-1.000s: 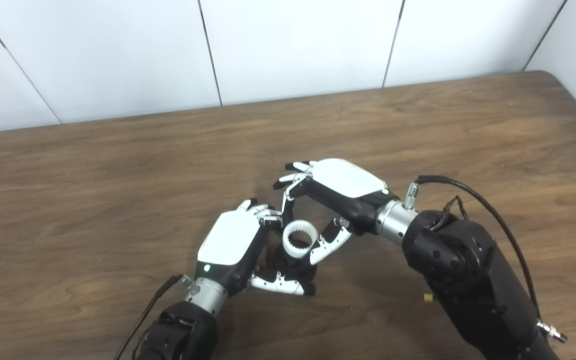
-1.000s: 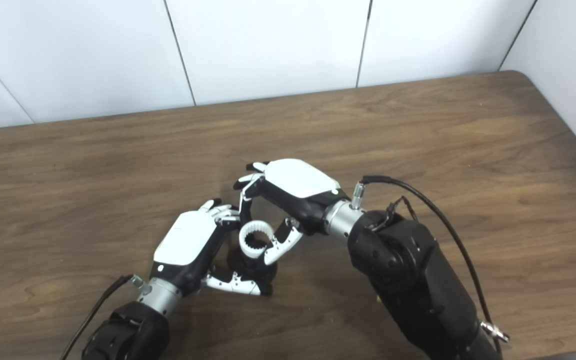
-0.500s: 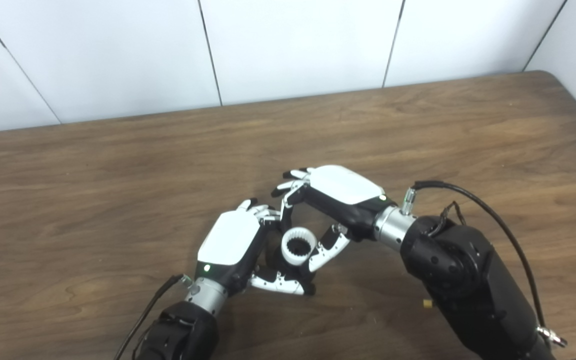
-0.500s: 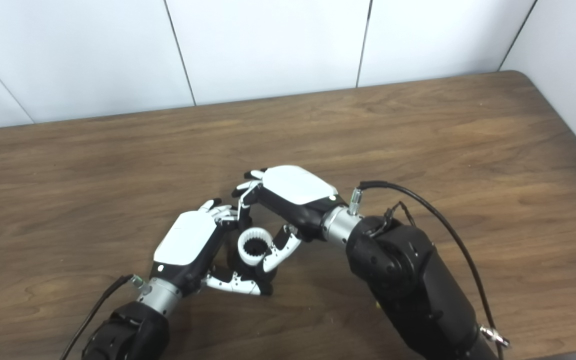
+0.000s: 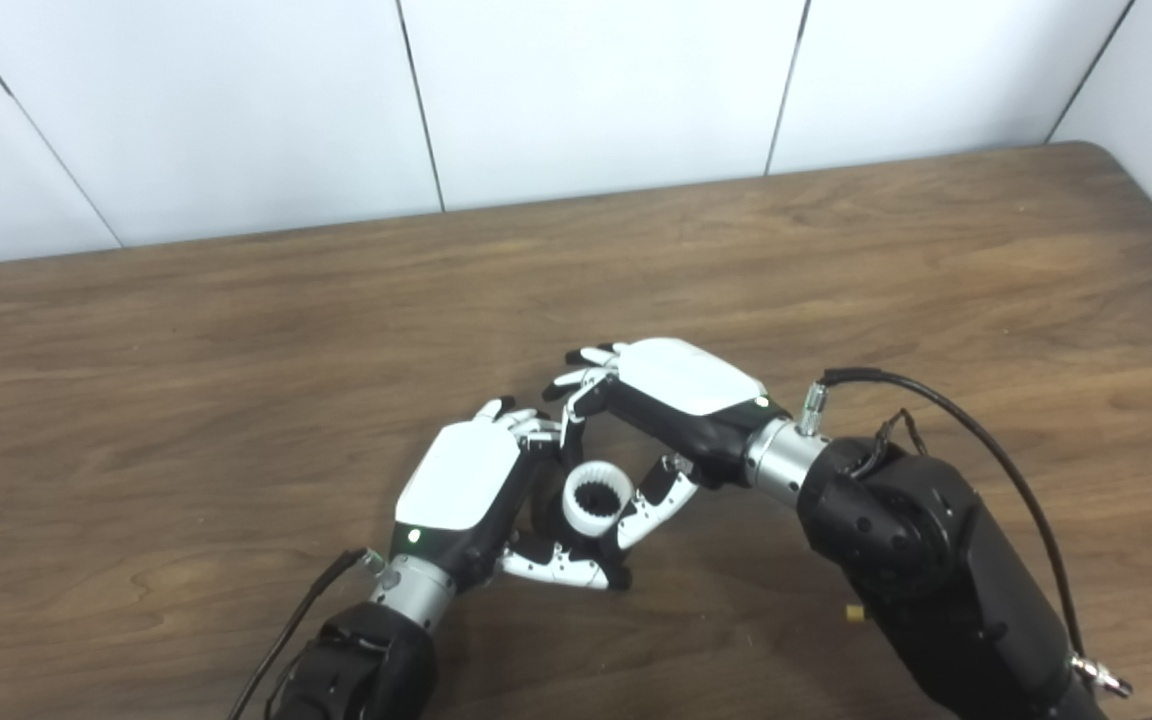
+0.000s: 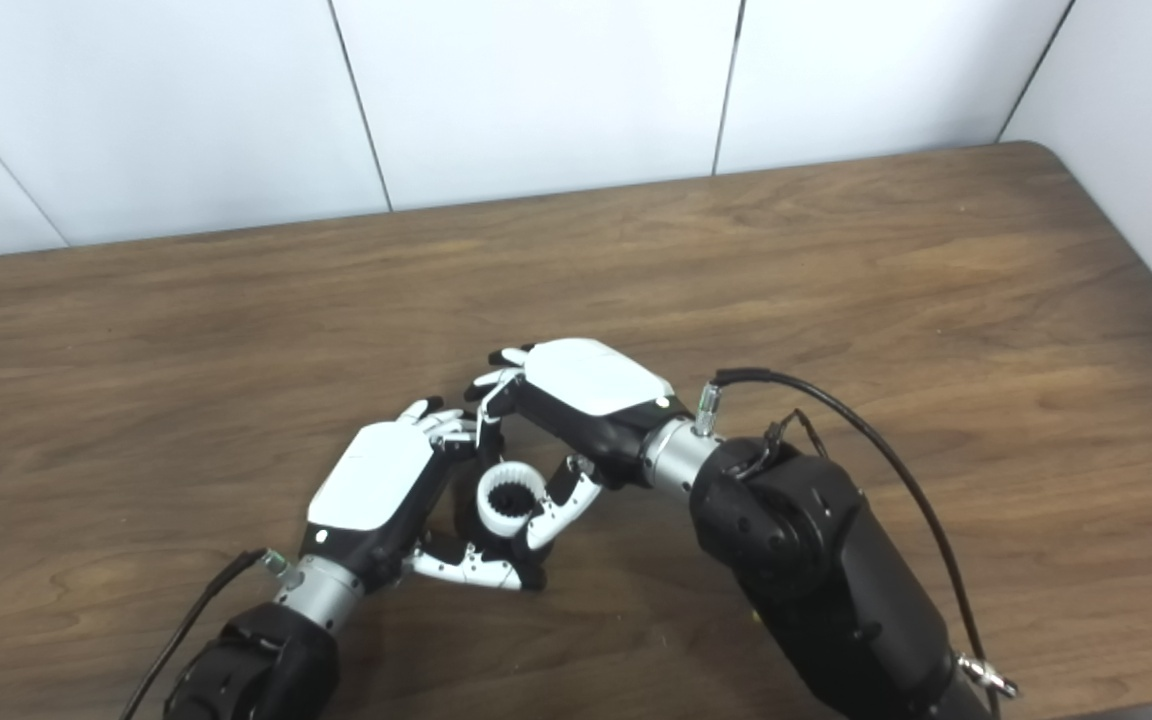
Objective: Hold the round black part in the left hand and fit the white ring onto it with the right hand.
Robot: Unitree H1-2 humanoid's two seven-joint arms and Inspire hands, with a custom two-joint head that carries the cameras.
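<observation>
Left eye view: our left hand [image 5: 461, 485] is wrapped around the round black part [image 5: 576, 535], low over the table [image 5: 236, 380], and our right hand [image 5: 656, 420] pinches the white ring [image 5: 596, 497] between its fingers [image 5: 568, 425] behind and its thumb on the right. The ring sits right on top of the black part, between the two hands; whether it is fully seated we cannot tell. To do this step well we should keep the ring level, press straight down along the part's axis, and let go only once the left hand's grip is steady. Right eye view: same picture, with the ring [image 6: 511, 497] between the left hand [image 6: 376, 490] and the right hand [image 6: 576, 400]. Its toothed bore faces up, dark inside. The black part [image 6: 496, 540] is mostly hidden under it, and the right thumb touches the ring's right side.
</observation>
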